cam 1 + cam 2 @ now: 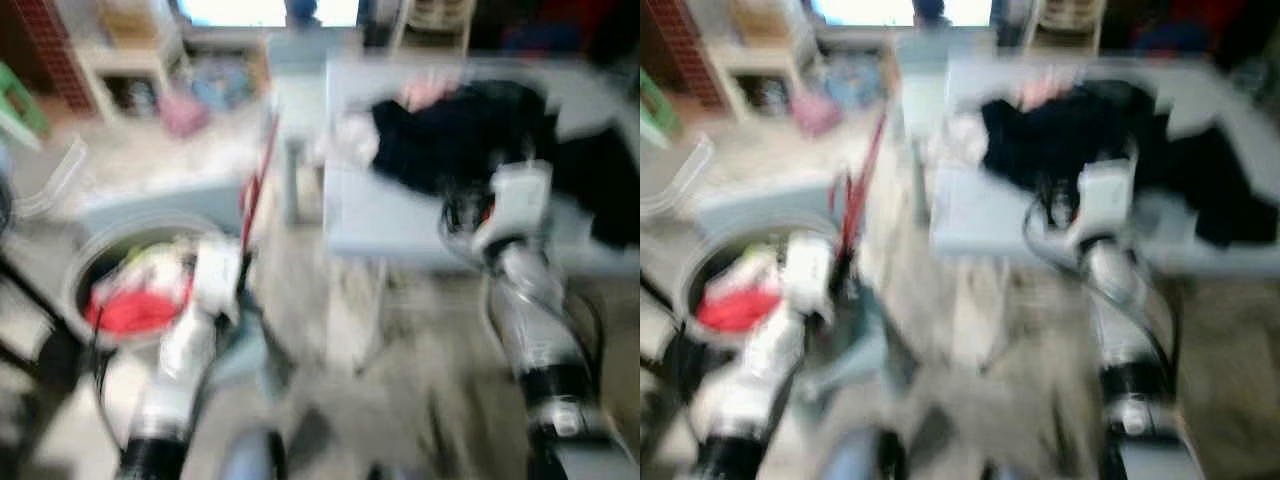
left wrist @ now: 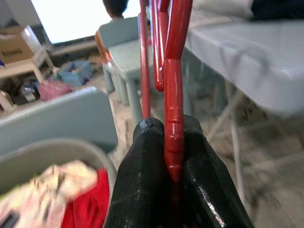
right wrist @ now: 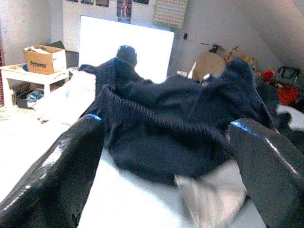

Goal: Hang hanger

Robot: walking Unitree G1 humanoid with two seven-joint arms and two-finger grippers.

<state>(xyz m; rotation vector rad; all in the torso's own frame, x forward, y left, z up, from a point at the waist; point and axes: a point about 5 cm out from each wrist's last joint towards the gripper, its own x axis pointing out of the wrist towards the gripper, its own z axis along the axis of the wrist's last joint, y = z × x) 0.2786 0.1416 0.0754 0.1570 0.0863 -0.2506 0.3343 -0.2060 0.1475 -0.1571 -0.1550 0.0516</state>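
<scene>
Red hanger [image 2: 173,90] in left hand [image 2: 173,156]; clothes-filled basket [image 1: 85,262] beside.

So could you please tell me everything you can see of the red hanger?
The red hanger looks like glossy plastic, with several thin bars running up and away from the grip. The left gripper is shut on its lower end, one black finger on each side. It stands roughly upright beside the washing tub, to the left of the pale table.
</scene>
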